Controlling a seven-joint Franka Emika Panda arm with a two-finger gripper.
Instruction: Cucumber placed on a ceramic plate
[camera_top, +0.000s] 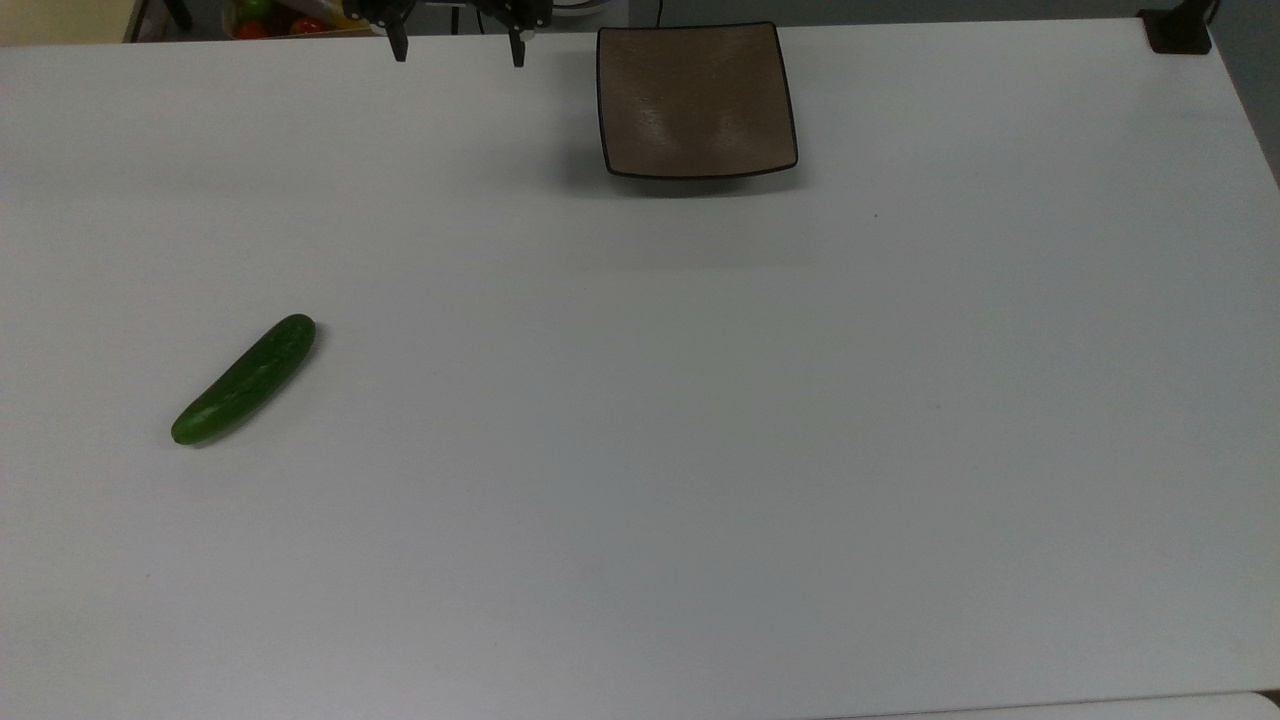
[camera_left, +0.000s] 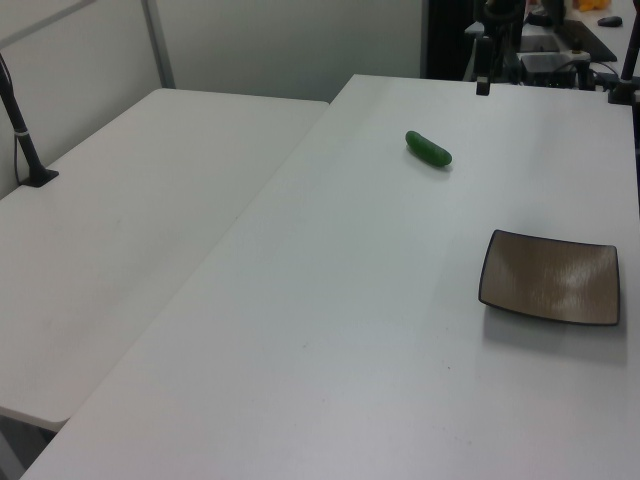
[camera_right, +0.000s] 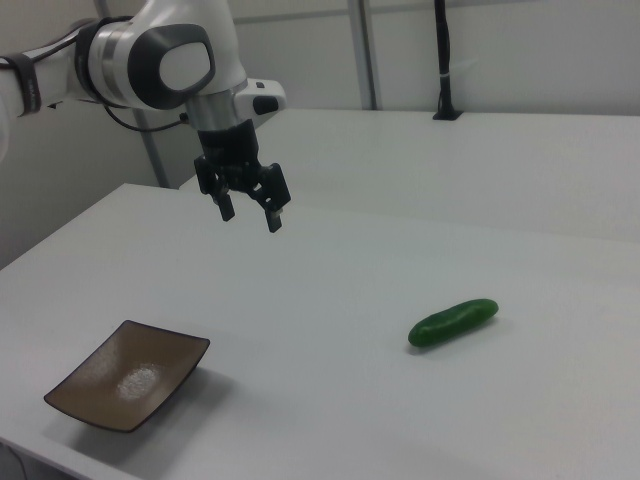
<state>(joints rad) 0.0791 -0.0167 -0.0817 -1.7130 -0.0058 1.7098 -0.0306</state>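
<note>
The dark green cucumber (camera_top: 244, 380) lies alone on the white table at the top view's left, also seen as the cucumber (camera_left: 428, 149) in the left view and the cucumber (camera_right: 453, 322) in the right view. The square brown ceramic plate (camera_top: 696, 98) with a black rim sits bare at the table's far edge; it shows as the plate (camera_left: 549, 277) and the plate (camera_right: 128, 374). My gripper (camera_top: 458, 52) hangs open and holds nothing, above the table to the plate's left in the top view. In the right view the gripper (camera_right: 250, 215) is high over the table, well apart from the cucumber.
The white table (camera_top: 640, 450) is wide and bare around both things. A second white table (camera_left: 130, 220) adjoins it at the left view's left. A black post (camera_top: 1178, 30) stands at the top view's far right corner, and coloured items (camera_top: 290, 15) lie beyond the far edge.
</note>
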